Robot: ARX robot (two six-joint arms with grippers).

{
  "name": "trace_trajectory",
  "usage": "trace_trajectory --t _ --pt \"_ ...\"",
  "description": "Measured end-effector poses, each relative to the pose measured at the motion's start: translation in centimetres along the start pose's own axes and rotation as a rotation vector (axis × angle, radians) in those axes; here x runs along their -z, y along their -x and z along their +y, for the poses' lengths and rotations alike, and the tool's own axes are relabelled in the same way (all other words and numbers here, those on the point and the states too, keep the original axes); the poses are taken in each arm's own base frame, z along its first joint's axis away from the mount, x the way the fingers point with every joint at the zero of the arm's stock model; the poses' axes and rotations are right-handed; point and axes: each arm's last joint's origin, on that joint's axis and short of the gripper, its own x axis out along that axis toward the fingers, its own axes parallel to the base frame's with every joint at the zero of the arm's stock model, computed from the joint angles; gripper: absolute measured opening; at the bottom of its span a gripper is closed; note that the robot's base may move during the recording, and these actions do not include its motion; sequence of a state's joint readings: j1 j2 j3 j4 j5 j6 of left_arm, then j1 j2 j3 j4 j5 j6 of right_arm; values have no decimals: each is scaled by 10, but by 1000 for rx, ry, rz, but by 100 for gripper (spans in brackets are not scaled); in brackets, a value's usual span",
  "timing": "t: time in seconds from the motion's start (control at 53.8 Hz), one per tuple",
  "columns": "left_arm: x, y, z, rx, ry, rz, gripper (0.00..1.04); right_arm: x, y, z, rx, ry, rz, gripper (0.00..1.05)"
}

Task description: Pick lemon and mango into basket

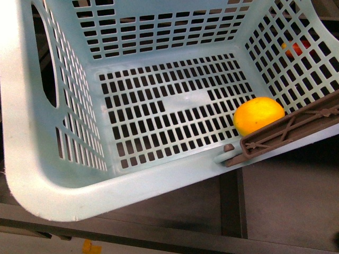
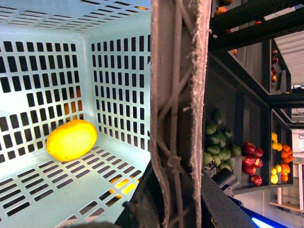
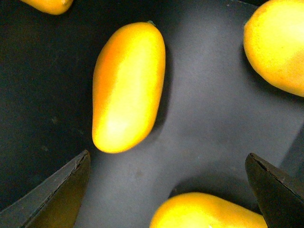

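Lemon point(image 1: 258, 115) lies in basket point(image 1: 159, 177); my right claw point(image 3: 167, 159) hangs wide open, empty, over mango point(image 3: 128, 88), ready to straddle it.

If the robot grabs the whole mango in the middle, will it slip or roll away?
The mango looks smooth and shiny, so it might slip when squeezed. It lies on its long side, so it would probably wobble rather than roll far.
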State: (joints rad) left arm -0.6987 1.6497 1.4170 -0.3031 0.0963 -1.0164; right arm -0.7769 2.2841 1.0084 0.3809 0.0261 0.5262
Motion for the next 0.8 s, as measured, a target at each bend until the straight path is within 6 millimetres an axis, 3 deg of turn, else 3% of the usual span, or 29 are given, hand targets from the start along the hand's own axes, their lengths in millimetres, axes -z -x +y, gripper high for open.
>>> trace_trajectory --t 0.316,0.799 --pt "0 0 0 3 1 4 7 -8 -41 18 15 -44 0 96" --pt "0 0 0 1 0 2 7 -12 -81 38 45 -62 1 96"
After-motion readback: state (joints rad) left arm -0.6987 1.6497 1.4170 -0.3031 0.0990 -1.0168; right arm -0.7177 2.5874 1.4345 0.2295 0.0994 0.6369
